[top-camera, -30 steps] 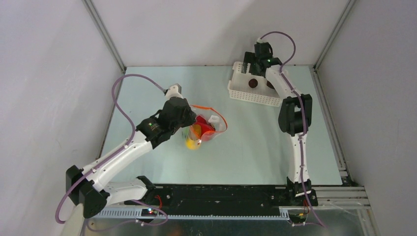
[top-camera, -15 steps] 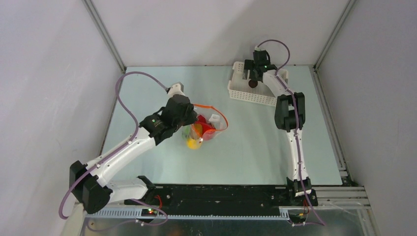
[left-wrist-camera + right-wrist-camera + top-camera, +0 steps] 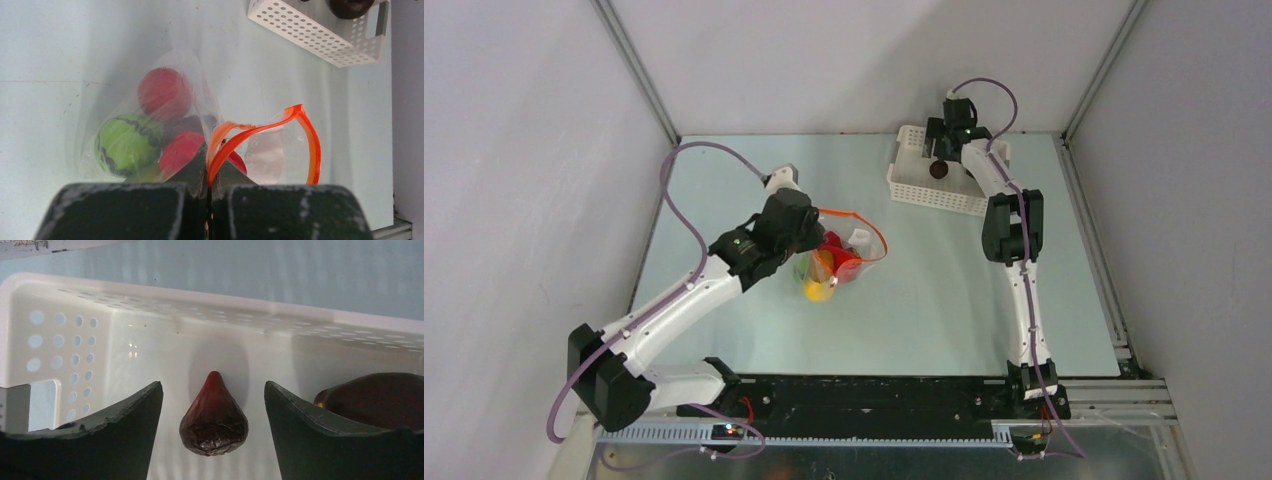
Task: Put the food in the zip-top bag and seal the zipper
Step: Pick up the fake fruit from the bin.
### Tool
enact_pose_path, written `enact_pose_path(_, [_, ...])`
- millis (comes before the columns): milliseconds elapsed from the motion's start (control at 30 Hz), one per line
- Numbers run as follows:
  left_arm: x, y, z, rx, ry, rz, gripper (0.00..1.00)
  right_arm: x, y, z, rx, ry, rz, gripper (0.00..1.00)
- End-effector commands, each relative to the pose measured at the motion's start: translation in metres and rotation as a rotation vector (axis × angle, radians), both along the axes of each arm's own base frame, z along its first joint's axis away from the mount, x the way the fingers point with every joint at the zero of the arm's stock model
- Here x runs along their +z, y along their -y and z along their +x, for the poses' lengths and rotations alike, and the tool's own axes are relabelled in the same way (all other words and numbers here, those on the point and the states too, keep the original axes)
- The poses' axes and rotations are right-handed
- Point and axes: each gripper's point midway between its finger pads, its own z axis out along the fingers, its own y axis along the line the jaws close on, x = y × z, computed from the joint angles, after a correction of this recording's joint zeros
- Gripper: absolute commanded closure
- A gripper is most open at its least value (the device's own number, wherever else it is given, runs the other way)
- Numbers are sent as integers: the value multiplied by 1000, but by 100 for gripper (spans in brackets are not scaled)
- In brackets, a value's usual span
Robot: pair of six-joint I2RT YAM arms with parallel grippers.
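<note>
The clear zip-top bag [image 3: 170, 80] lies mid-table [image 3: 849, 262], its orange-red zipper [image 3: 305, 135] bowed open. Inside it are a bright red ball [image 3: 164, 92], a green striped ball [image 3: 127, 145], another red piece [image 3: 180, 150] and a yellow one [image 3: 816, 290]. My left gripper [image 3: 207, 170] is shut on the zipper strip at the bag's mouth. My right gripper [image 3: 214, 415] is open inside the white basket [image 3: 75, 325], its fingers either side of a dark maroon fig-shaped fruit [image 3: 214, 417], not touching it. A second dark fruit [image 3: 375, 397] lies to the right of it.
The white perforated basket [image 3: 924, 190] stands at the back right of the table, near the rear wall. Its rim shows at the top of the left wrist view [image 3: 310, 35]. Grey walls close the table on three sides.
My right gripper has moved from above the basket's far edge down into the basket over the dark fruit. My left arm has shifted slightly, still holding the bag.
</note>
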Motion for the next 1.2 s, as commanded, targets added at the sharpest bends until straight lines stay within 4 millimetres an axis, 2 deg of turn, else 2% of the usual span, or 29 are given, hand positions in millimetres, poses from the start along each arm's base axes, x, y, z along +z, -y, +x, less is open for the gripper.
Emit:
enact_pose_path(0, [24,-3,12,13,59,-8,100,-4,5,2,-15,-35,48,23])
enact_pose_path(367, [42,-12,20,27,82,7,100,-13,1,-1,-13,-83,111,26])
enact_pose_path(433, [45,-14,21,29,88,3,100,-19,-8,-4,-4,-114,188,28])
enact_pose_path(467, [46,-15,22,31,90,2,100,-26,-16,-7,3,-145,272,32])
enact_pose_path(500, [47,-15,21,30,92,1,100,-29,-14,-8,-9,-161,304,36])
enact_pose_path(600, [47,-20,19,38,85,10,100,-38,-16,-7,-57,-188,396,39])
enact_pose_path(767, [44,-27,15,64,88,3,100,-22,4,2,-116,-112,308,45])
enact_pose_path(1000, [41,-23,17,57,79,-1,100,-22,1,-4,-84,-121,280,58])
enact_pose_path(1100, [40,-23,17,56,75,0,100,-3,-3,1,-49,-62,259,60])
enact_pose_path(1167, [41,-23,17,56,79,-5,100,18,-6,4,-33,-20,260,61])
